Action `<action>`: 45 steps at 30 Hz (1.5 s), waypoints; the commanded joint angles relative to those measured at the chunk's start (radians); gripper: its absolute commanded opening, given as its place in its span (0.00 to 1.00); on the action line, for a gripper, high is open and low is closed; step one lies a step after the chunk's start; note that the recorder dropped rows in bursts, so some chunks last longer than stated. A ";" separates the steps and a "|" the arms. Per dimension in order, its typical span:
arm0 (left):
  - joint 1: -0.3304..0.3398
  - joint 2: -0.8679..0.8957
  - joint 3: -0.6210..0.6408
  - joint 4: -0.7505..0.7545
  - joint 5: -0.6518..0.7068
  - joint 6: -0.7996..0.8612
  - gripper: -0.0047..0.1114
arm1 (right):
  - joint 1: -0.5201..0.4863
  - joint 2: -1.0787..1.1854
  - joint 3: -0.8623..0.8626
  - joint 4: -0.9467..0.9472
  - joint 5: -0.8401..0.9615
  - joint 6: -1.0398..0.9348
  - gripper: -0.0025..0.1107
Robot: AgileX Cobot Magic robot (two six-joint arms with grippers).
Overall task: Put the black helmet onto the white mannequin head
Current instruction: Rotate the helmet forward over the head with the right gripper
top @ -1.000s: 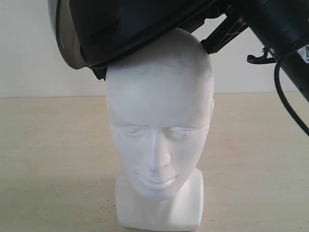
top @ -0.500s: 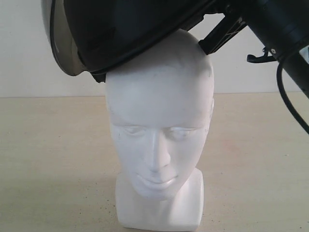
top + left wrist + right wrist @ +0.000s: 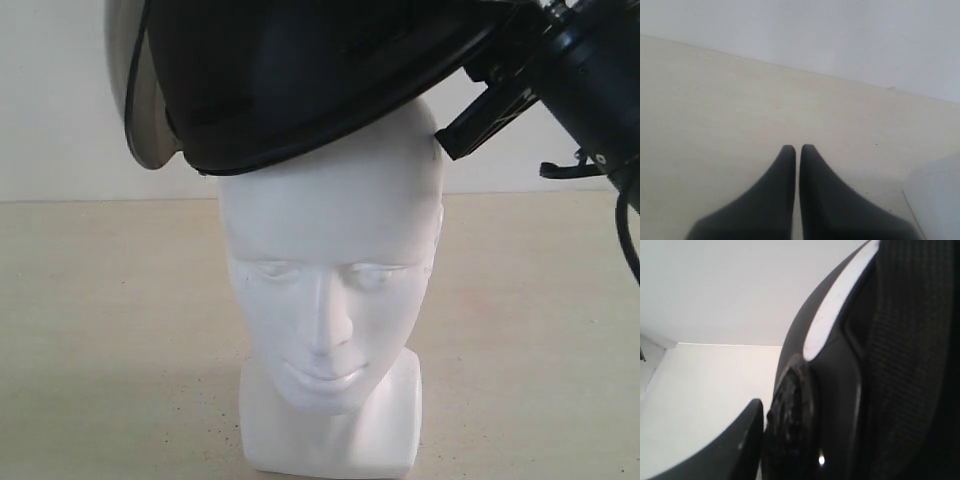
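The black helmet (image 3: 300, 80) sits tilted over the crown of the white mannequin head (image 3: 330, 270), lower on the left. Its smoky visor (image 3: 135, 100) sticks out to the left, and the face below the brow is uncovered. My right gripper (image 3: 478, 95) is shut on the helmet's rear rim at the upper right. In the right wrist view one finger (image 3: 742, 445) presses against the helmet's padded edge (image 3: 795, 425); the other finger is hidden behind it. My left gripper (image 3: 797, 148) is shut and empty, low over the table, out of the exterior view.
The head stands on a pale beige table (image 3: 110, 330) in front of a white wall (image 3: 60, 100). A white shape (image 3: 937, 200), probably the mannequin base, shows beside the left gripper. The right arm (image 3: 600, 70) and its cable (image 3: 628, 235) fill the upper right.
The helmet has shifted right and come down further over the crown, now hiding the top of the head. The right arm moved right and down with it.
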 commanded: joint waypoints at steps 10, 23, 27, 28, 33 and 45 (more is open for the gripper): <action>-0.006 -0.003 0.002 -0.007 0.000 0.000 0.08 | 0.000 -0.019 0.016 -0.107 0.026 0.014 0.02; -0.006 -0.003 0.002 -0.007 0.000 0.000 0.08 | 0.000 -0.019 0.016 -0.119 0.026 -0.008 0.02; -0.006 -0.003 0.002 -0.007 0.000 0.000 0.08 | 0.000 -0.019 0.016 -0.124 0.058 -0.036 0.02; -0.006 -0.003 0.002 -0.007 0.000 0.000 0.08 | 0.000 -0.019 0.016 -0.126 0.063 -0.044 0.02; -0.006 -0.003 0.002 -0.007 0.000 0.000 0.08 | 0.000 -0.019 0.016 -0.126 0.077 -0.043 0.02; -0.006 -0.003 0.002 -0.007 0.000 0.000 0.08 | 0.000 -0.019 0.096 -0.107 0.054 -0.033 0.02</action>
